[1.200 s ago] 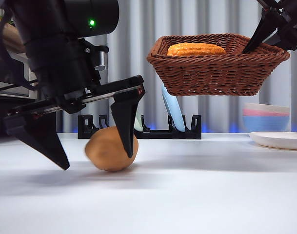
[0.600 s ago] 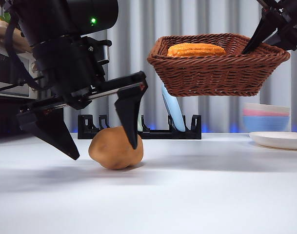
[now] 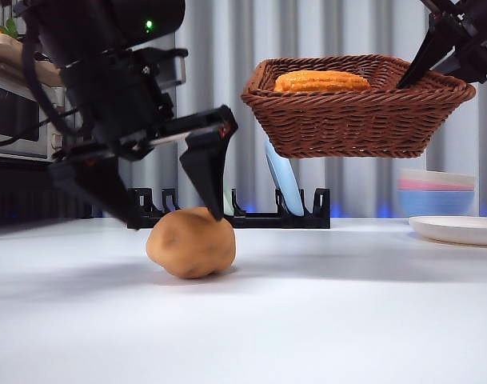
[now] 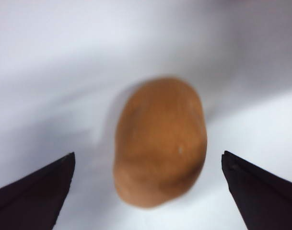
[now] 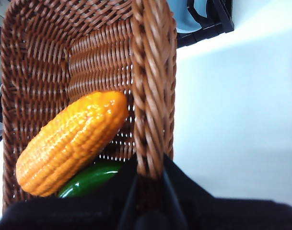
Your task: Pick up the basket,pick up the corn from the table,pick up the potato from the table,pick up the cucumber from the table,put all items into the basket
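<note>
The tan potato (image 3: pixel 191 244) lies on the white table (image 3: pixel 323 312). My left gripper (image 3: pixel 171 206) hangs open just above it, one black jaw on each side and neither touching. In the left wrist view the potato (image 4: pixel 160 141) sits between the spread jaws of that gripper (image 4: pixel 148 154). My right gripper (image 3: pixel 435 56) holds the brown wicker basket (image 3: pixel 355 120) in the air at the upper right, shut on its rim (image 5: pixel 148 143). The orange corn (image 5: pixel 71 143) and the dark green cucumber (image 5: pixel 90 178) lie inside the basket. From the front the corn (image 3: pixel 321 81) shows above the rim.
A black dish rack (image 3: pixel 303 216) with a pale blue plate (image 3: pixel 283 180) stands behind the potato. Stacked bowls (image 3: pixel 437 192) and a white plate (image 3: pixel 459 230) sit at the far right. A microwave oven (image 3: pixel 11 56) lies at the left edge.
My left gripper has risen and shifted right, its jaw tips now off the table. The potato rolled slightly right and lies still. The basket has not moved.
</note>
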